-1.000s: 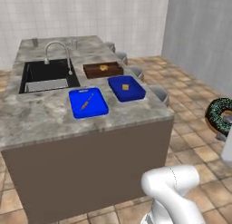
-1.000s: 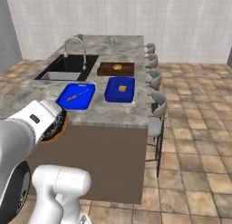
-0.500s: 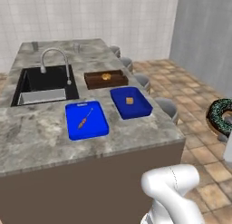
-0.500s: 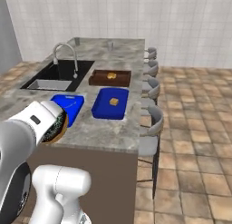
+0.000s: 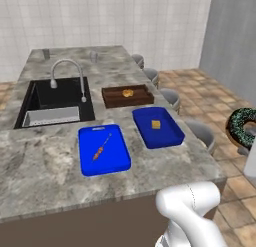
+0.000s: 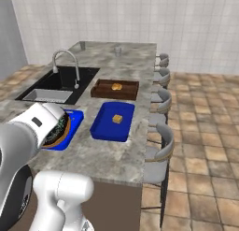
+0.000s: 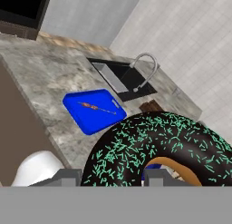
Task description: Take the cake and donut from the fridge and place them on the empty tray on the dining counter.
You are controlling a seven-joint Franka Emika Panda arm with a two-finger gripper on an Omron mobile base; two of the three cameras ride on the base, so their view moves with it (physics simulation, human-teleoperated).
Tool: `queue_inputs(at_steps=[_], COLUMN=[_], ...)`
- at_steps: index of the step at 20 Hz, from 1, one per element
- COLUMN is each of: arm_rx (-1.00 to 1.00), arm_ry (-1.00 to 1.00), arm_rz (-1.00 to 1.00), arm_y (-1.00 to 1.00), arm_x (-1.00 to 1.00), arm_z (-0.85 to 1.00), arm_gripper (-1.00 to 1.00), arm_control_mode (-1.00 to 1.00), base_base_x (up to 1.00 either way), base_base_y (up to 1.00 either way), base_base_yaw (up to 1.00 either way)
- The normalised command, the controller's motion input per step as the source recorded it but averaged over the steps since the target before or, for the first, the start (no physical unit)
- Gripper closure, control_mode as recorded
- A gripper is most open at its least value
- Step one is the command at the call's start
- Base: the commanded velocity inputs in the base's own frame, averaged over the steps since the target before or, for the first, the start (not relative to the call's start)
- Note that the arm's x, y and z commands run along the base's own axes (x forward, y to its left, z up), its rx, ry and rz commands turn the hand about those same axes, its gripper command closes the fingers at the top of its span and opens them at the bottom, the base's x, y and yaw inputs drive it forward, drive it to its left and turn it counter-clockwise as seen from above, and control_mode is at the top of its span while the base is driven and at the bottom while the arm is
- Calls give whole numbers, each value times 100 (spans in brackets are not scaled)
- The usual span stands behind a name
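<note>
Grey marbled stone forms the long worktop [image 5: 45,166], with a black sink [image 5: 55,103] and curved steel tap [image 5: 67,73]. On it, the navy walled tray [image 5: 167,136] holds the spongy yellow cake [image 5: 156,124], beside a flatter blue board [image 5: 102,148] and a brown wooden tray [image 5: 127,96]. The pincer [image 7: 113,175] grips the glossy chocolate donut [image 7: 158,150], whose green specks show clearly in the hand view, held off the worktop's right end in the left base view.
</note>
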Motion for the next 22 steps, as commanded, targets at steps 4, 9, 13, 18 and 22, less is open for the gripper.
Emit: queue_inputs(at_steps=[4,9,13,18,22], arm_rx=[0,0,0,0,0], arm_ry=[0,0,0,0,0], arm_rz=[0,0,0,0,0], arm_y=[0,0,0,0,0], arm_x=[0,0,0,0,0], arm_z=[0,0,0,0,0], arm_gripper=[100,100,100,100,100], arm_control_mode=[100,100,100,100,100], base_base_x=[100,99,87,73,64], base_base_y=[0,0,0,0,0], base_base_yaw=[10,12,21,22,17])
